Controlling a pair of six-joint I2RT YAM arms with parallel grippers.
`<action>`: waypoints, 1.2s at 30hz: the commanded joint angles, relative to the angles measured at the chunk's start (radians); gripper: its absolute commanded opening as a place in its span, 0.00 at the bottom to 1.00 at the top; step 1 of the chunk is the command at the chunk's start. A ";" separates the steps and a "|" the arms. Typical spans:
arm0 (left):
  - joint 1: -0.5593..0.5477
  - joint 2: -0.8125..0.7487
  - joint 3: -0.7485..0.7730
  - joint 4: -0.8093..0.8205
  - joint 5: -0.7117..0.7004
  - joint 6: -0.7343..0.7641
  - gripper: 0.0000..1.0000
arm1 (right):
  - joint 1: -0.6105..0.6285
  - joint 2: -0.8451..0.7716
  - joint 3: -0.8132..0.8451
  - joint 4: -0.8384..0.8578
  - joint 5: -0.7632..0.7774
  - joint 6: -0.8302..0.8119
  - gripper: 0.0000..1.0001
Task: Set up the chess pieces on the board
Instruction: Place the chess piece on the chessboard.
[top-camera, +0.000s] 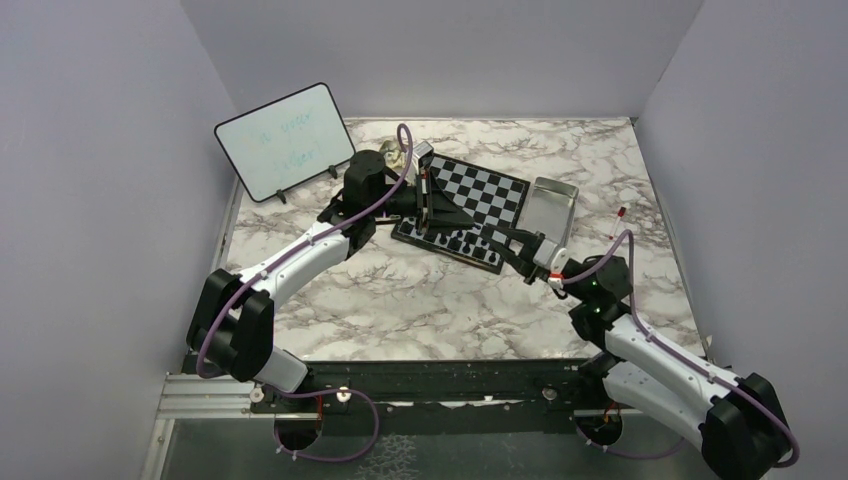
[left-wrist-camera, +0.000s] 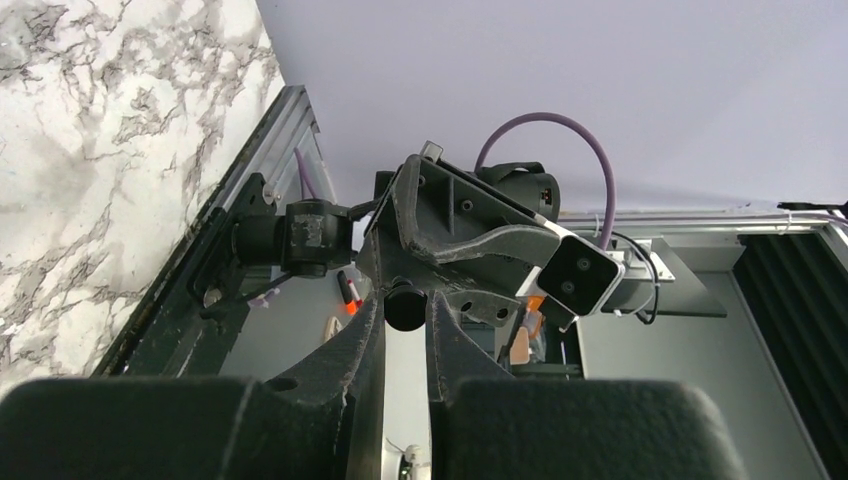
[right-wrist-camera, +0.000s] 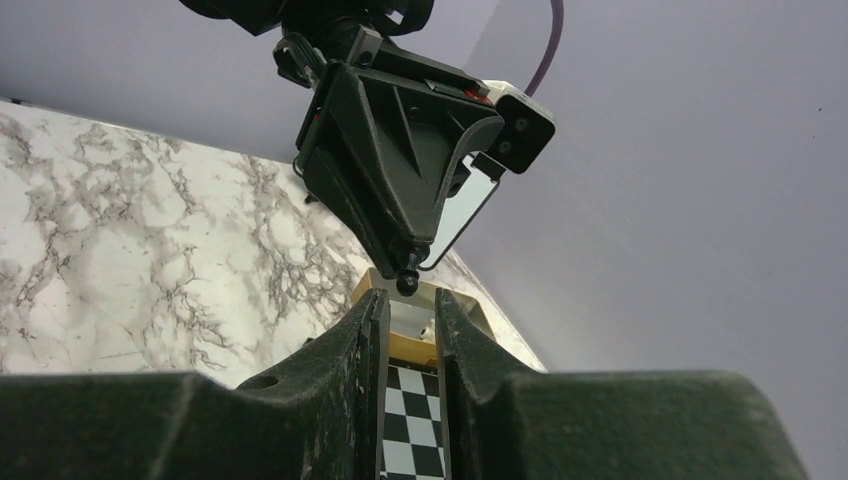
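Observation:
The chessboard (top-camera: 490, 190) lies at the back middle of the table, with a row of black chess pieces (top-camera: 458, 243) along its near edge. My left gripper (top-camera: 475, 229) reaches over the board and is shut on a small round-headed black piece (left-wrist-camera: 405, 308). The piece also shows in the right wrist view (right-wrist-camera: 407, 283), hanging from the left gripper's tips. My right gripper (top-camera: 500, 238) faces the left gripper tip to tip, just below the piece. Its fingers (right-wrist-camera: 372, 330) stand a narrow gap apart with nothing between them, and the board (right-wrist-camera: 412, 420) shows through the gap.
A gold tin (right-wrist-camera: 412, 348) with a cream-white piece (right-wrist-camera: 428, 325) inside sits beyond the board's far left corner (top-camera: 393, 157). A silver tray-like lid (top-camera: 550, 208) lies right of the board. A white dry-erase board (top-camera: 283, 140) stands at the back left. Grey walls enclose the table.

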 joint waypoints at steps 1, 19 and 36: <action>-0.002 -0.030 0.014 0.045 0.025 -0.013 0.00 | 0.004 0.018 0.042 0.051 -0.020 -0.021 0.28; -0.021 -0.038 0.010 0.057 0.030 -0.022 0.00 | 0.005 0.073 0.063 0.079 -0.047 0.002 0.20; -0.019 -0.039 -0.010 0.060 -0.004 -0.019 0.00 | 0.005 0.054 0.044 0.117 -0.044 0.073 0.21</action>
